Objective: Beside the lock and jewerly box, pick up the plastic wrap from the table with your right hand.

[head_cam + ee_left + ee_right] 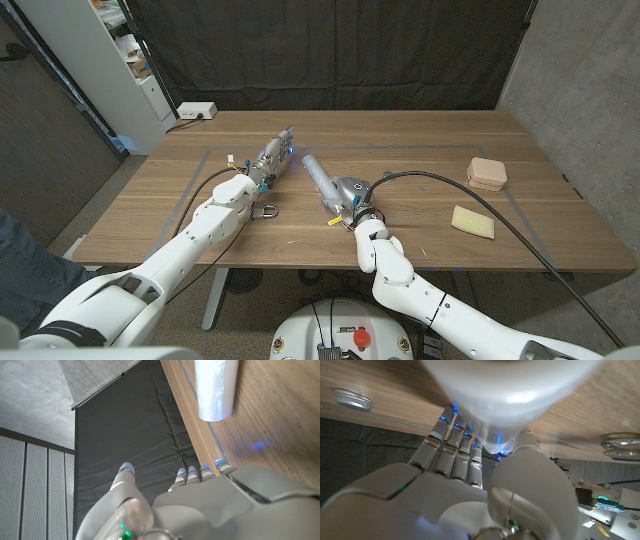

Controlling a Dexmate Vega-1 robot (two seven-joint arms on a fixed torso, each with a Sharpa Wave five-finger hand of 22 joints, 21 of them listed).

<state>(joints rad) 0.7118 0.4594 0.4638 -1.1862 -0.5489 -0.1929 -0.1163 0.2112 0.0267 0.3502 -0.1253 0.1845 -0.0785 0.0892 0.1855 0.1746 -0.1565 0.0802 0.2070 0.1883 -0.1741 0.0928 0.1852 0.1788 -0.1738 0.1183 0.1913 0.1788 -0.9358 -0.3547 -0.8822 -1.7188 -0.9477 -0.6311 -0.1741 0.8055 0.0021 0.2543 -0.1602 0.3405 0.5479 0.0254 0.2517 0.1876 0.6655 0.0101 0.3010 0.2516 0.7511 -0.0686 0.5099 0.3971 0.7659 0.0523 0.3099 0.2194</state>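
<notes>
The plastic wrap point(319, 174) is a pale roll lying at an angle near the table's middle. My right hand point(350, 194) grips its near end. In the right wrist view my fingers point(451, 445) and thumb curl around the roll point(510, 385). I cannot tell whether the roll is off the table. A metal padlock point(266, 210) lies just left of it, by my left wrist. My left hand point(270, 160) holds nothing, its fingers stretched out toward the far side. The roll's far end point(214, 387) shows in the left wrist view beyond those fingertips point(200, 471). The pink jewelry box point(487, 173) sits at the right.
A yellow sponge point(472, 222) lies near the front right of the wooden table point(420, 140). A black cable point(470, 200) runs from my right wrist across the table's right half. A white power strip point(196, 111) sits on the far left corner.
</notes>
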